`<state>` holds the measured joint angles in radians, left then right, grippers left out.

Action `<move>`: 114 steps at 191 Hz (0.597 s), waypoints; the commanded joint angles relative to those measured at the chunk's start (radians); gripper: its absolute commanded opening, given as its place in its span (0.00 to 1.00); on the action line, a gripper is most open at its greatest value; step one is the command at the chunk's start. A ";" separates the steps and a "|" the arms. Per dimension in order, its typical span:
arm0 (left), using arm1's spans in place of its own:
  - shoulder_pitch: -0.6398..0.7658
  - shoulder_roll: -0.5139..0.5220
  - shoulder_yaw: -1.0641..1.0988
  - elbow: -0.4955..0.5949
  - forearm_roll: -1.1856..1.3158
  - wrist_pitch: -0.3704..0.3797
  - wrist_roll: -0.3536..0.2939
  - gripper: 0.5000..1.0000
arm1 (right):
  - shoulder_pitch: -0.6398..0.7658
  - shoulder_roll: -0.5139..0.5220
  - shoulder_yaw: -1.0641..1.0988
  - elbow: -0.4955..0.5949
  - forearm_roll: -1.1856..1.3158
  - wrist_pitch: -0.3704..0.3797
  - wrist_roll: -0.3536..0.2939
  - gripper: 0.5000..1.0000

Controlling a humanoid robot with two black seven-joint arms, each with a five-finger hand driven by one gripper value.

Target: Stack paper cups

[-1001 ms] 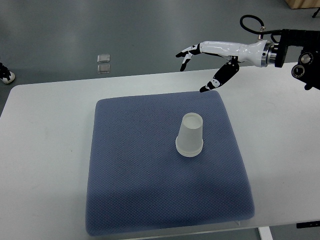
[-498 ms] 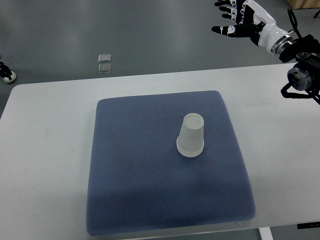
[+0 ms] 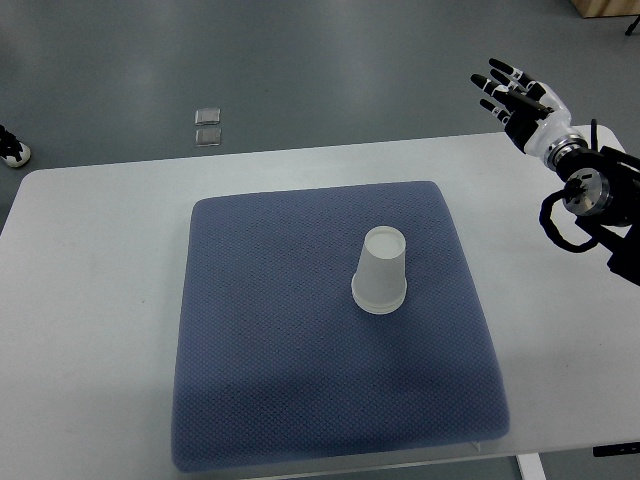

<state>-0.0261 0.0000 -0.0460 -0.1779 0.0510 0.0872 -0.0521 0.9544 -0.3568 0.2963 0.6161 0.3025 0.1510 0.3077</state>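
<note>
Standing upturned on blue mat (image 3: 300, 380), paper cup (image 3: 380, 270), right robot hand (image 3: 515, 95) well apart upper right, fingers spread, empty

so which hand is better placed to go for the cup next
Right. The right hand is the only one in view, fingers spread and empty, above the table's far right edge. The upside-down cup stands on the blue mat.

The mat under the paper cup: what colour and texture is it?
The mat is dark blue with a fine woven texture, seen in the top view.
</note>
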 commanded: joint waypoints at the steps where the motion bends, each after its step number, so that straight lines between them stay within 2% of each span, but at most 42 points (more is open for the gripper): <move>1: 0.000 0.000 0.000 0.000 0.001 0.000 0.000 1.00 | -0.006 0.009 0.004 -0.016 -0.032 0.058 -0.002 0.83; 37: 0.000 0.000 0.000 0.000 0.001 0.000 0.000 1.00 | -0.022 0.019 0.014 -0.042 -0.037 0.041 0.016 0.83; 71: 0.000 0.000 0.000 0.000 0.000 0.000 0.000 1.00 | -0.032 0.035 0.014 -0.059 -0.039 0.039 0.085 0.83; 114: 0.000 0.000 0.000 0.000 0.000 0.000 0.000 1.00 | -0.034 0.041 0.012 -0.058 -0.036 0.039 0.090 0.83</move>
<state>-0.0261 0.0000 -0.0460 -0.1780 0.0515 0.0873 -0.0522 0.9217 -0.3210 0.3098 0.5564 0.2651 0.1902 0.3949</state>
